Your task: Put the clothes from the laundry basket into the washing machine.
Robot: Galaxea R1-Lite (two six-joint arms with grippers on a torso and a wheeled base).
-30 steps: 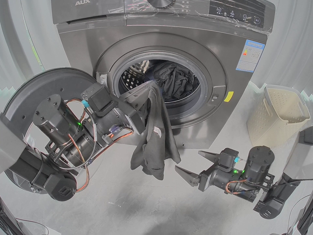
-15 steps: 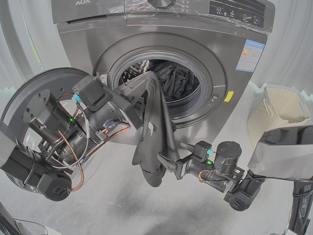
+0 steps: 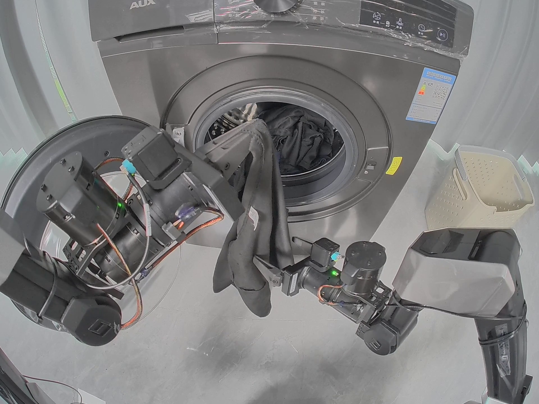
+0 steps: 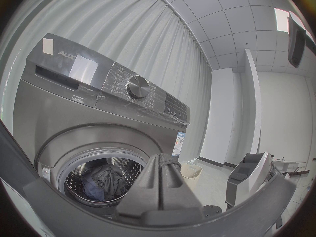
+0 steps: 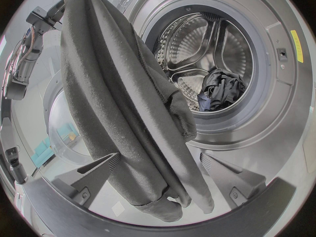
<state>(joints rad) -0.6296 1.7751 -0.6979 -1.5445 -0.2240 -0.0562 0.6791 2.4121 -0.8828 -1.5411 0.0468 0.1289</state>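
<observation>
Right gripper (image 3: 268,269) was low over the pale grey floor (image 3: 224,343), jaws spread wide. The right wrist view showed its fingers (image 5: 98,171) standing well apart. And look at that: the bottom of the dark garment (image 3: 255,225) dangled right down between them, loose, with nothing pinching it there! Whether the cloth brushed a finger, I could not tell.

Up and to the left, the left gripper (image 3: 242,141) had its fingers pressed together on the garment's top edge. In the left wrist view the two pads (image 4: 149,181) were flush against each other, with a tuft of dark cloth poking out at the tips. From that grip the garment hung in long folds, in front of the lower rim of the washing machine (image 3: 314,68) opening and clear of the floor.

Behind it the round door (image 3: 73,147) was swung fully open on the left side. Inside the steel drum (image 5: 197,46) lay a heap of dark clothes (image 3: 300,136), piled low at the front.

Over on the right, beside the machine, the cream laundry basket (image 3: 483,192) stood on the floor, its lower edge partly hidden behind the right arm in the head view. Further back, pale curtains (image 4: 138,43) hung in folds behind the machine under a tiled ceiling (image 4: 237,20).
</observation>
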